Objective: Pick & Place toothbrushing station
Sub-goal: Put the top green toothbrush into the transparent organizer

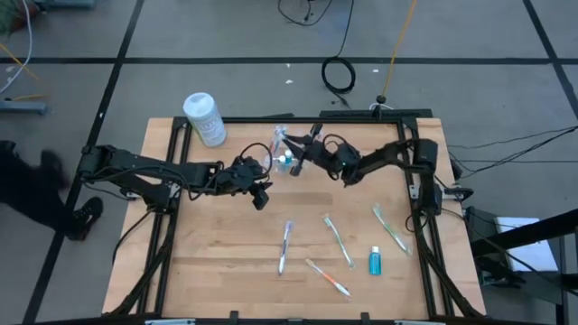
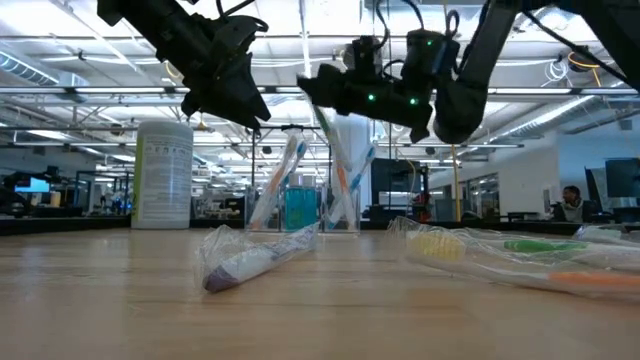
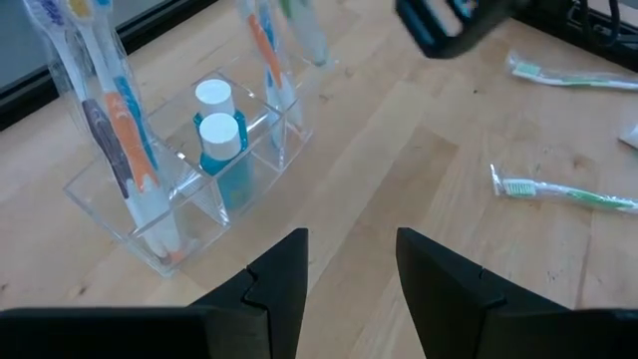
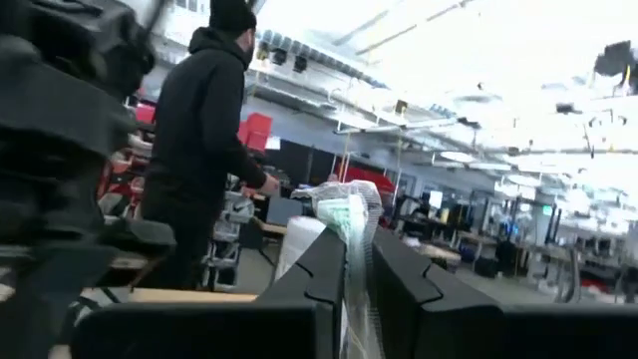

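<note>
Left wrist view: I list the toothbrushing station point(image 3: 214, 175), a clear, colourless plastic holder split into compartments, standing on the table point(image 3: 399, 170) toward its far edge, between both arms. Contents: two blue tubes point(image 3: 221, 150) with white caps in the middle; wrapped toothbrushes point(image 3: 120, 130) upright in the end cells. Left gripper point(image 3: 349, 264) hovers near it, fingers apart, empty. Right gripper point(image 4: 357, 279) is clamped on a wrapped toothbrush point(image 4: 351, 214) above the station; its lower end is hidden.
</note>
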Controlling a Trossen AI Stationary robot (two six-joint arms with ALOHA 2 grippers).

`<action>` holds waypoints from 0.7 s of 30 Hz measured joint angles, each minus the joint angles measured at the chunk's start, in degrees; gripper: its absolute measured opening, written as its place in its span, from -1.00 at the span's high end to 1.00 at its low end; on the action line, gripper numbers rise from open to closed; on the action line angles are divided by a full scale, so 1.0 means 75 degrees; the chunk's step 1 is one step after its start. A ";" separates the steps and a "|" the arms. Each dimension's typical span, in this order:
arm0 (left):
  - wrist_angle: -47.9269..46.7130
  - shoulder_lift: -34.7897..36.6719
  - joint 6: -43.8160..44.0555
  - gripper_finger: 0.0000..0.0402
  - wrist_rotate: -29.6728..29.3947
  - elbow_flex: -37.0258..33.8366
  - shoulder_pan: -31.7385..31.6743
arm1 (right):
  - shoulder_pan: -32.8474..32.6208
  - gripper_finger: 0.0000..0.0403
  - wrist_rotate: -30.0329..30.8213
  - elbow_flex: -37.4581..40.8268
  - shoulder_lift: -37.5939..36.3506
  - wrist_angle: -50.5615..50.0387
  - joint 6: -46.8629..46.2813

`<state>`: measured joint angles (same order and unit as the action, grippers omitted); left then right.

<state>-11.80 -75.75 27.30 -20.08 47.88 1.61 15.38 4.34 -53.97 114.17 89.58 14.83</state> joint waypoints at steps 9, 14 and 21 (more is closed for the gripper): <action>-0.0010 0.0000 -0.0034 0.21 0.0000 0.0000 0.0002 | 0.0298 0.90 0.0046 -0.0299 0.0580 0.0024 -0.0290; -0.0013 -0.0003 -0.0037 0.21 0.0000 0.0000 0.0003 | 0.0351 0.90 0.0074 -0.0031 0.0669 0.0009 -0.0455; -0.0016 -0.0001 -0.0039 0.21 0.0000 0.0000 0.0003 | 0.0355 0.90 0.1017 0.0494 0.0651 0.0036 -0.0539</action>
<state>-11.92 -75.75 27.00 -20.08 47.88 1.63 18.04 11.97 -50.27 119.05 89.84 10.78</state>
